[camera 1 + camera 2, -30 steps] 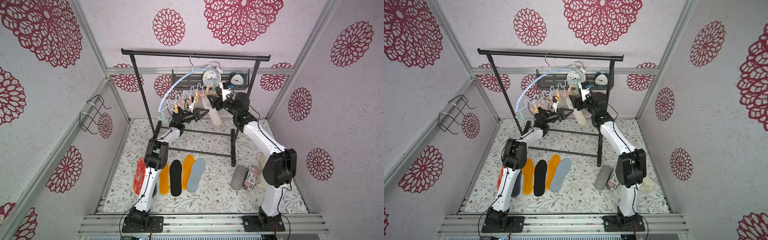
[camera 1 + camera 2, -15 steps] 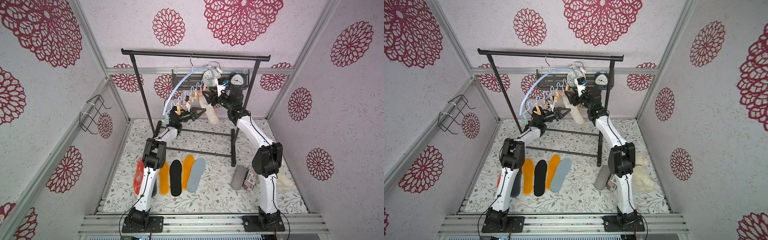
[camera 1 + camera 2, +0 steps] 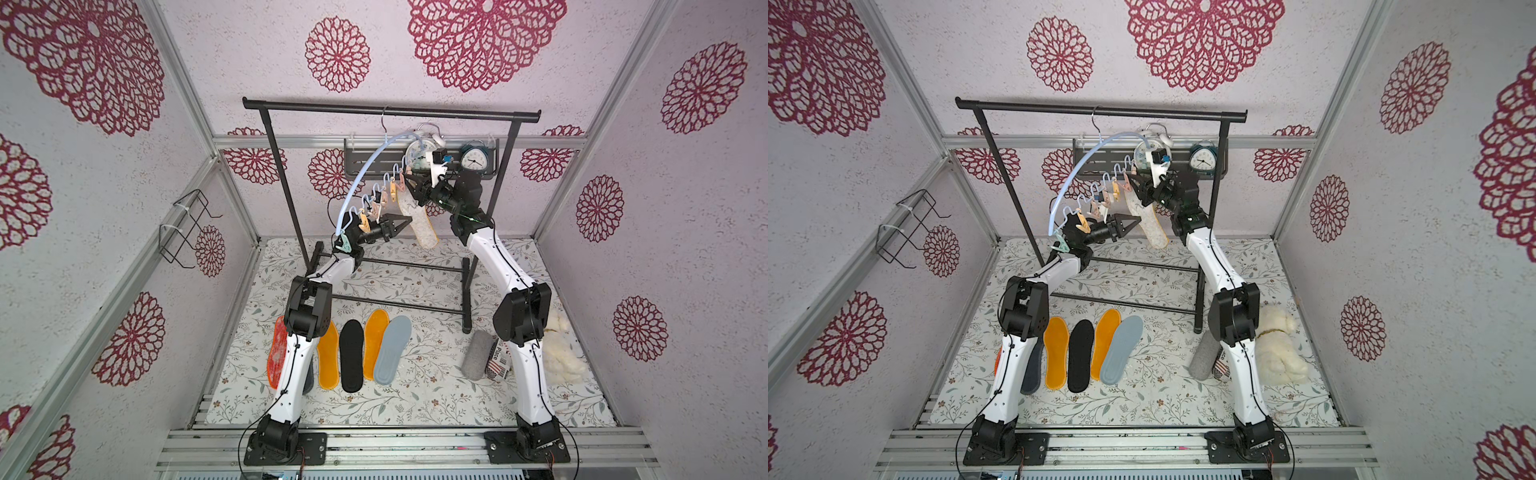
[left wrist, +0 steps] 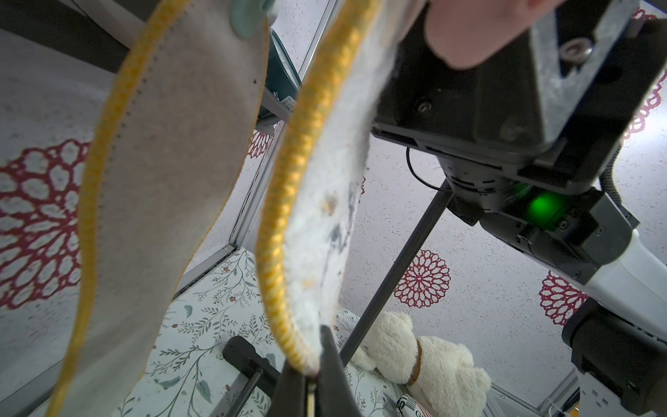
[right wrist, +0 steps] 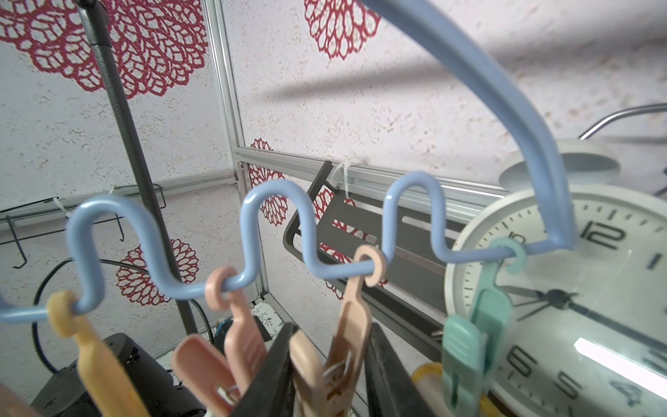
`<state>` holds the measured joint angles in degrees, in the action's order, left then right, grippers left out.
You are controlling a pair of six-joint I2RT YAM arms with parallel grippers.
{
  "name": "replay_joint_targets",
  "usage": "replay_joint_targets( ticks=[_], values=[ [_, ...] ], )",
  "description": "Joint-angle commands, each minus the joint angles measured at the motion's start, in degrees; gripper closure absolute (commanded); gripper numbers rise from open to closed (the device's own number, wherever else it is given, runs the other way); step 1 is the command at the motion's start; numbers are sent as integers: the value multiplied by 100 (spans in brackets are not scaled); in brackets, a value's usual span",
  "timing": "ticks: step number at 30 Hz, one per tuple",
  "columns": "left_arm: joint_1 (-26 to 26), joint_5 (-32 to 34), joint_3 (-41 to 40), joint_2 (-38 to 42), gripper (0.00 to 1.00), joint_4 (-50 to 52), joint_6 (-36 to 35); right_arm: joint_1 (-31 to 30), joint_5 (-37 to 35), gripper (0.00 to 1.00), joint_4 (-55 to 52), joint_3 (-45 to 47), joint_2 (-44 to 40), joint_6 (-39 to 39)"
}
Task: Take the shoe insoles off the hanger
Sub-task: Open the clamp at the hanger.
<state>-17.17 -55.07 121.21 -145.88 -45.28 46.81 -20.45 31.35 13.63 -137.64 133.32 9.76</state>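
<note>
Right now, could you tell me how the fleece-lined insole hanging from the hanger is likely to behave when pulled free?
The fleece-lined insole looks floppy: it bows along its length, its tip pinched in the left gripper. Thin and fluffy, it is probably light. The fuzzy pile and stitched yellow edge should give decent grip, so slipping seems unlikely.

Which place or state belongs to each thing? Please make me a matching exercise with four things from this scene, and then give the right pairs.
Things:
1. left gripper
2. black insole
3. teal clock
4. plush bear

Places or states:
A. standing on the wall shelf
B. lying on the floor mat, next to the right arm
C. shut on the lower tip of the hanging insole
D. lying flat between two yellow insoles

Pairs: 1-C, 2-D, 3-A, 4-B
</note>
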Motion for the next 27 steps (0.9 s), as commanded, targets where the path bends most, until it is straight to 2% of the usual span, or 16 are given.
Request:
replay_joint_targets(
  ticks=[1, 3, 6, 12, 19, 25, 27],
  values=[
    [47, -109, -36, 288, 100, -94, 13, 31, 294, 64, 449, -240, 40, 304],
    [55, -135, -62, 304, 100, -93, 21, 32, 325, 56, 493, -278, 90, 364],
    [68, -201, -103, 312, 100, -121, 38, 30, 471, 52, 596, -377, 189, 456],
    [104, -382, -217, 370, 100, -160, 140, 38, 688, 51, 841, -575, 364, 720],
    [135, -382, -238, 411, 100, -153, 171, 33, 802, 70, 987, -577, 355, 795],
    [145, -365, -240, 420, 100, -114, 171, 31, 788, 95, 937, -575, 357, 804],
    [139, -372, -294, 459, 100, -113, 195, 31, 768, 99, 924, -577, 361, 800]
  ],
)
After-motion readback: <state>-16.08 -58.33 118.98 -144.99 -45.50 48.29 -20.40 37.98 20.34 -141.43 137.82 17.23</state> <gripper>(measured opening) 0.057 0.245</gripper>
